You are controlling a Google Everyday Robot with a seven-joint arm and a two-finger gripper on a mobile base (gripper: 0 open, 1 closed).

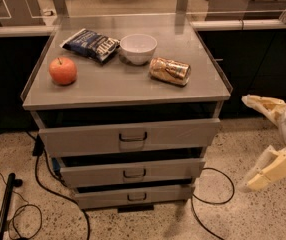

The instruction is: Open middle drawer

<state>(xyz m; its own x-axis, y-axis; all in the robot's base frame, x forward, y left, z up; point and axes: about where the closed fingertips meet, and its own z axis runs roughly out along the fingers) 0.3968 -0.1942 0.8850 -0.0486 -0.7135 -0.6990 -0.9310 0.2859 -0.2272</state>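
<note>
The grey metal cabinet has three drawers. The middle drawer (133, 173) has a mid-height front with a small dark bail handle (133, 173) at its centre. It sits between the tall top drawer (129, 137) and the slim bottom drawer (135, 197), with a dark gap above its front. My gripper (247, 142) is at the right edge of the view, to the right of the cabinet at about drawer height and apart from it. Its two cream fingers (264, 107) are spread wide and hold nothing.
On the cabinet top (113, 86) are a red apple (63, 70), a blue chip bag (90, 44), a white bowl (138, 48) and a brown can (169, 71) lying on its side. Black cables (210, 204) run over the speckled floor. A dark counter stands behind.
</note>
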